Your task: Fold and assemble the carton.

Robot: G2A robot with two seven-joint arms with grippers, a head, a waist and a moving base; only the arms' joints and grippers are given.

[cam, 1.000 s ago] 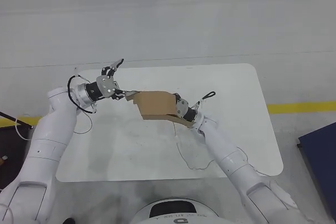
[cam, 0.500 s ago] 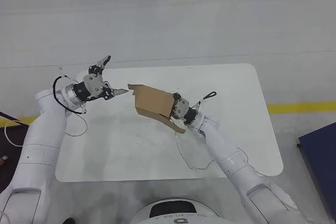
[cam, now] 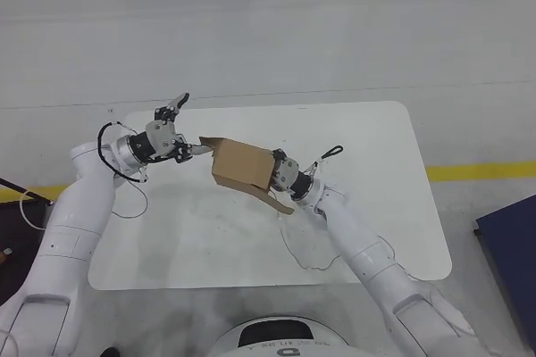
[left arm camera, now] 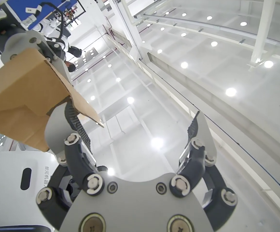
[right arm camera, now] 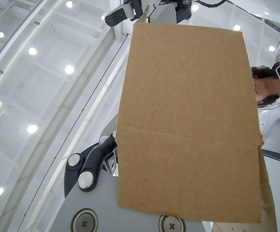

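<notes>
Right gripper [cam: 281, 171] clamps carton [cam: 244, 165] at frame centre, left gripper [cam: 186, 127] sits jaws apart, so close squarely on the flap corner [left arm camera: 84, 108] without crushing it.

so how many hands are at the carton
2. The right hand grips one end of the carton above the table; the left hand, open, sits at the opposite end with a flap corner between its fingers.

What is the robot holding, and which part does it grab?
The right hand grips the cardboard carton by the end nearest its own arm. The left hand is open at the opposite end, clamping nothing.
</notes>
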